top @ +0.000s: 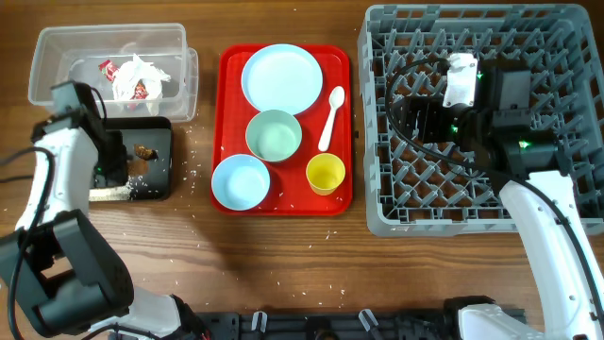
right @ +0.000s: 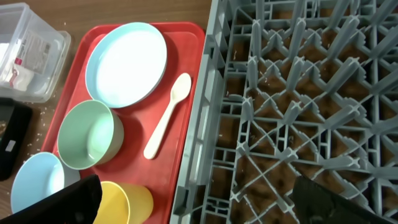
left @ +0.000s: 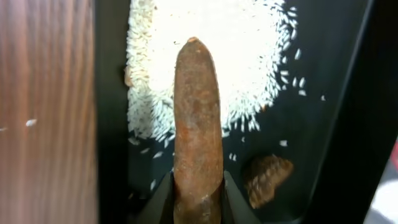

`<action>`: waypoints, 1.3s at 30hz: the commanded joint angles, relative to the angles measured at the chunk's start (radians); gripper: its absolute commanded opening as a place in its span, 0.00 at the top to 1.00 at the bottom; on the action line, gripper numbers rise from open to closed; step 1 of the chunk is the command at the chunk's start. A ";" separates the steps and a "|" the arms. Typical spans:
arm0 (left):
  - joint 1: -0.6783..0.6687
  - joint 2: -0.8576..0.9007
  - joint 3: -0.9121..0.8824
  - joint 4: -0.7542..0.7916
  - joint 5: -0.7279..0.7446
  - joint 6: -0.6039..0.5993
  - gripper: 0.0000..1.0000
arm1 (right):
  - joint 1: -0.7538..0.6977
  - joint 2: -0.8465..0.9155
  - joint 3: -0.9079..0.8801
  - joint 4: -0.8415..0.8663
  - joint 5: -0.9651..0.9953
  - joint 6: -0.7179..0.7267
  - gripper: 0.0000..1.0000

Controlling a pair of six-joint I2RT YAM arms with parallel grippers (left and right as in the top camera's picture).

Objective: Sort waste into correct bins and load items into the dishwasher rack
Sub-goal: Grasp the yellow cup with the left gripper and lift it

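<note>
**Releasing the cone into the black tray**

1. Confirm where the right arm is. Your right gripper hangs over the dishwasher rack, fingers wide apart and holding nothing. The grid floor lies directly beneath them. Leave this arm where it is during the drop.

2. Note the unloaded items. The red tray sits just inboard of the right fingers, beyond the rack wall. It carries the plate, two bowls, the yellow cup and the spoon.

3. Check the bins. The clear tub, holding the wrappers, stands ahead of your left gripper. The black tray lies under it.

4. Check the grasp. The left fingers are clamped on the thick end of the brown cone. Its tip points away from them, over the heap of rice grains. The dark lump lies close beside one finger. Whether the cone touches the tray floor cannot be told.

5. Release well. Stay inside the tray walls, go low before parting the fingers, and part them slowly so the cone settles without rolling out or scattering grains
</note>
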 commanded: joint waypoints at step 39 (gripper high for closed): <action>-0.870 0.137 0.230 -0.058 0.447 1.276 0.57 | 0.001 0.011 0.026 -0.014 -0.014 0.029 0.00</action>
